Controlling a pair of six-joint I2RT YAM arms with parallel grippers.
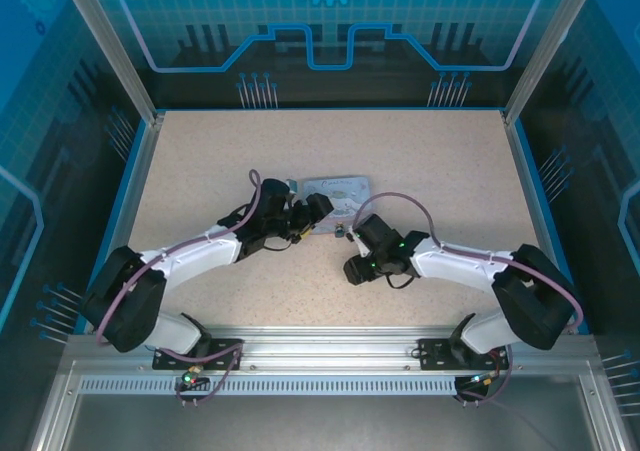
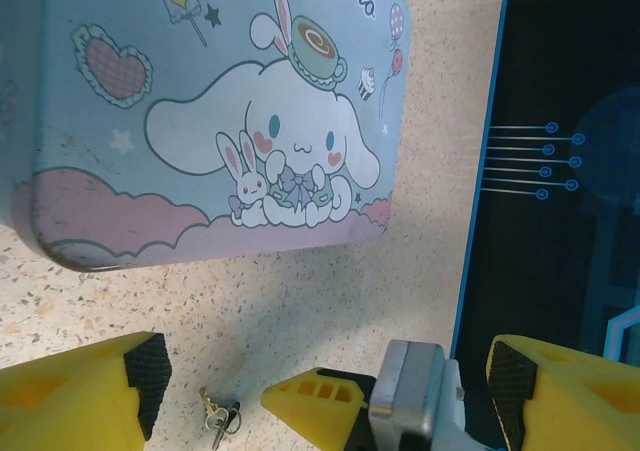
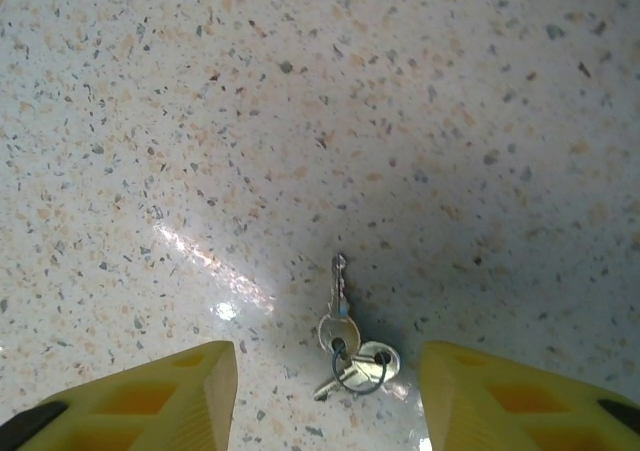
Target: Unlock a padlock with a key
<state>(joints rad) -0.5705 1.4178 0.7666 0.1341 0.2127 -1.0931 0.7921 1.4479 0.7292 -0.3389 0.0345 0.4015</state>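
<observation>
A pale blue rectangular metal tin [image 2: 200, 91] with rounded corners lies about the middle of the speckled beige table [image 1: 420, 161], a little to the far side. Its lid carries a cartoon of a white long-eared puppy with a coffee cup on its head, two small rabbits, hearts, stars, balloons and pink clouds. At the lid's edge a cursive word is cut off by the frame, and only the letters "moro" can be read.

A bunch of small silver metal keys [image 3: 348, 346] on a thin wire ring lies flat on the table, just to the near side of the tin and not touching it. One key points away towards the far side, and a second lies crossed beneath it.

The right gripper [image 3: 328, 366] hangs low over the keys with its yellow fingers [image 3: 150, 401] about half open, one to each side of the bunch. They touch nothing and hold nothing.

The left gripper [image 2: 327, 376] sits near the tin's near left corner, reaching in from the left. Its yellow, black-padded fingers [image 2: 80, 391] are wide apart and empty. In the left wrist view the keys lie on the table between those fingers, with one yellow finger of the right gripper just to their right.

Blue panels printed with circuit lines wall the table.
</observation>
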